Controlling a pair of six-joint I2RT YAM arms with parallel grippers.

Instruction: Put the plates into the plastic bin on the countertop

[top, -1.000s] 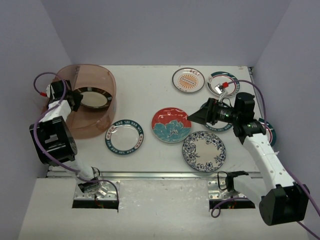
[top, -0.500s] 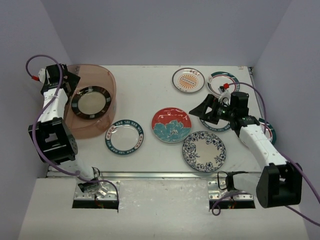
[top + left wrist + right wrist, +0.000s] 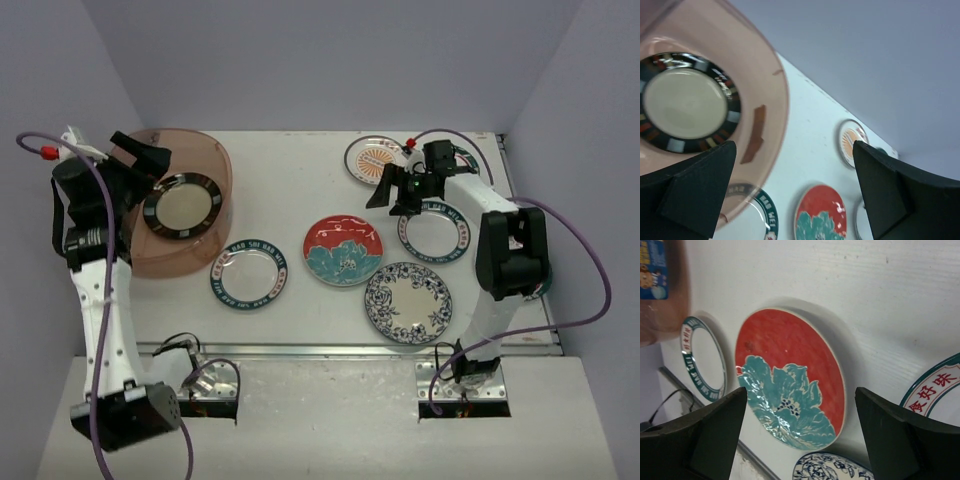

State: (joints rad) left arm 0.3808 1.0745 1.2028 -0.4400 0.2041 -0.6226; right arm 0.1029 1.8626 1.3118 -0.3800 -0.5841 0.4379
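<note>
We find the left gripper (image 3: 148,160) above the far-left rim of the bin (image 3: 170,258). Its jaws are spread wide and hold nothing. One black-rimmed plate (image 3: 181,207) lies flat on the bin floor.

The other plates lie on the countertop (image 3: 290,180). A teal lettered plate (image 3: 248,274) lies just beside the bin's near-right wall. The red floral plate (image 3: 343,250) is at mid-table, and the blue floral plate (image 3: 408,302) is to its near right.

The right gripper (image 3: 384,192) hangs between the orange plate (image 3: 375,160) and the red floral plate. Its jaws are likewise wide open and empty.

In the right wrist view, the red floral plate (image 3: 790,377) sits flat ahead of the fingers and apart from them. We judge it the likely next pick.

- The right arm is clearly the nearer one.
- The plate is round, so it has no long axis to align with.
- The far rim faces the jaws, and the bin lies well to the left.
</note>
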